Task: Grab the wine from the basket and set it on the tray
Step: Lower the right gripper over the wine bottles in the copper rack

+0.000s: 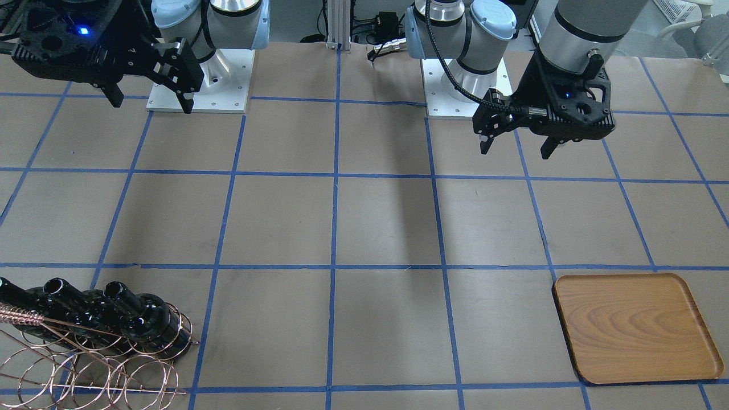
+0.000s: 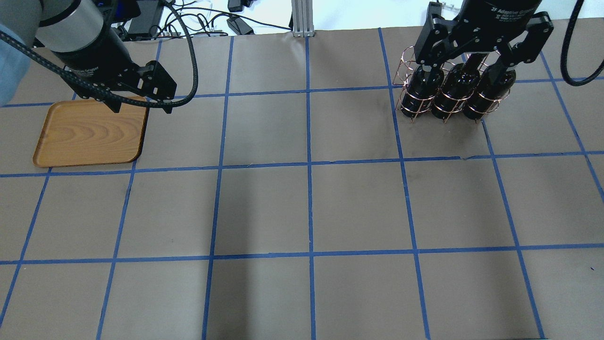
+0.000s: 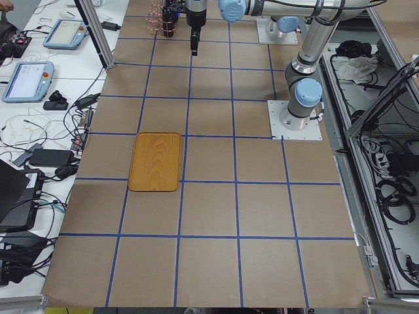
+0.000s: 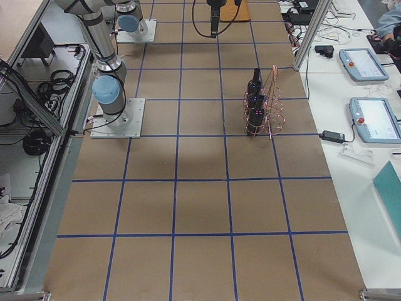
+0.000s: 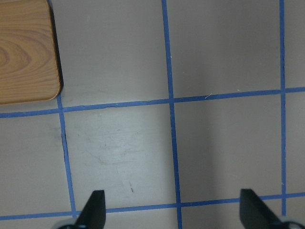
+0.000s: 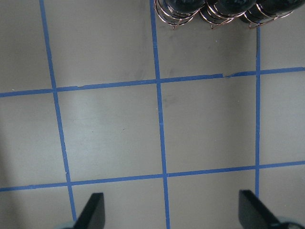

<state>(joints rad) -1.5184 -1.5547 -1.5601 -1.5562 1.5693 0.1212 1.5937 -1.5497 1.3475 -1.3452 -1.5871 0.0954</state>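
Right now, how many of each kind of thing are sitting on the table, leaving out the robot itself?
Wine bottles: 3
Wire basket: 1
Wooden tray: 1
Total: 5

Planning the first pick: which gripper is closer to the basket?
Right. The right gripper hangs short of the basket; the left gripper is across the table, by the tray.

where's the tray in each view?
Front-facing: tray lower right.
Overhead: tray upper left.
Exterior left: tray left of centre.
Exterior right: tray at top edge.
Left wrist: tray top-left corner.
Right wrist: not in view.
Landmark: blue tape crossing beside one tray corner.
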